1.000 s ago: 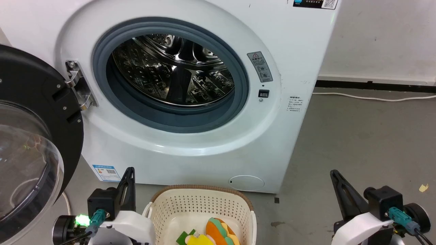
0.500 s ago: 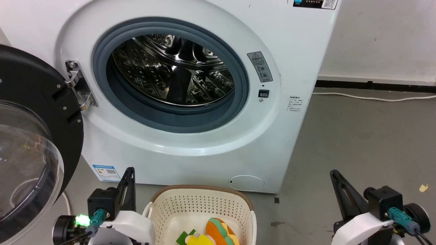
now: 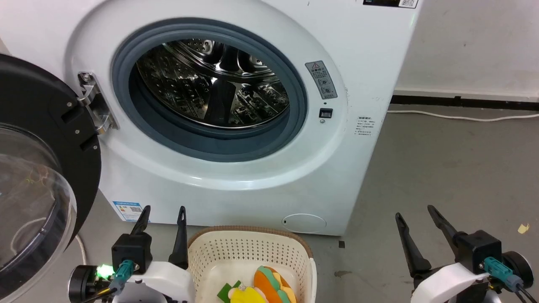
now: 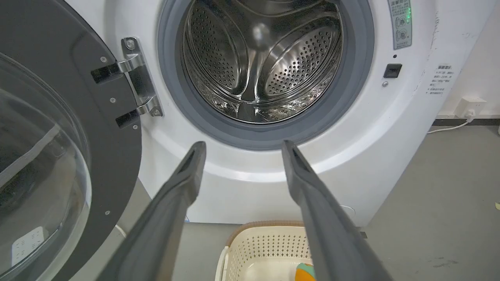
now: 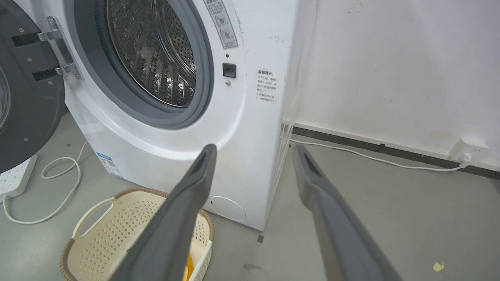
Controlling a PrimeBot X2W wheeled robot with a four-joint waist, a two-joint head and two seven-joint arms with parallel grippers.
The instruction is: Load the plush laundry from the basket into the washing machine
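The white washing machine [image 3: 370, 63] stands ahead, its black-framed door [image 3: 38, 168] swung open to the left and the steel drum [image 3: 210, 84] bare. On the floor in front sits the cream basket [image 3: 248, 252]. Inside it lie the orange burger plush [image 3: 271, 284] and the yellow plush [image 3: 246, 294], partly cut off by the bottom edge. My left gripper [image 3: 164, 212] stands open just left of the basket, nothing between its fingers. My right gripper [image 3: 416, 211] is open over bare floor to the right. The basket [image 4: 269, 249] lies below the left gripper [image 4: 240, 146] in its wrist view.
A white cable [image 3: 463, 115] runs along the grey floor by the back wall to a socket [image 5: 466, 150]. A white power strip [image 5: 13, 181] with a looped cord [image 5: 58, 187] lies left of the washing machine. A yellow scrap [image 3: 523, 228] lies on the floor at right.
Both grippers have opened, their fingers now spread apart. The head camera has shifted slightly, so the whole scene sits a little differently.
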